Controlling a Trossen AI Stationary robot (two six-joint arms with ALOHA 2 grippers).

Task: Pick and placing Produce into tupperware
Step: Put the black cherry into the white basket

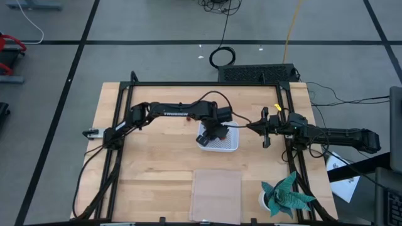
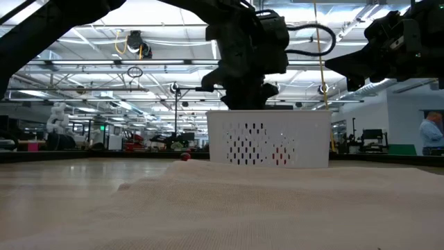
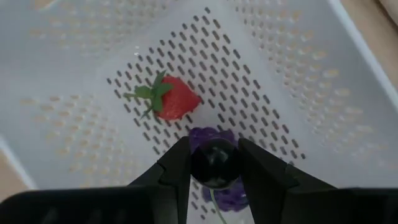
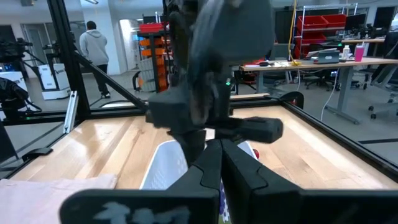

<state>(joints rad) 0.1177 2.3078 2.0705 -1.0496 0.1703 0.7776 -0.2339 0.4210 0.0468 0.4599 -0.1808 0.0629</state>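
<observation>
Sitting near the middle of the wooden bench (image 1: 151, 157), slightly toward the far side: the white perforated tupperware (image 1: 227, 144), rigid thin plastic, light enough to be sliding if nudged on the rim. Hovering directly over its left part: the left gripper (image 3: 214, 163), jaws clenching a small dark round berry (image 3: 214, 165) between the inner pads. Waiting just beside the container's right edge, raised above the bench: the right gripper (image 1: 264, 127), jaws pressed fully together and carrying nothing.

Lying on the mesh floor already: a red toy strawberry (image 3: 176, 99) with a green leafy cap, and touching or just beside it a purple lumpy grape bunch (image 3: 211, 137), partly hidden under the berry. Resting on the bench outside the container, near its far left corner in the low view: one small red berry (image 2: 185, 157).

Judging the handling: all of these looking like hard, smooth, nearly weightless pieces, likely rolling or bouncing on release. Being round and glossy, the dark berry probably slipping unless pinched across its widest part, as seen now. For the remaining red berry, gripping squarely across its middle, low to the bench, seeming safest.
</observation>
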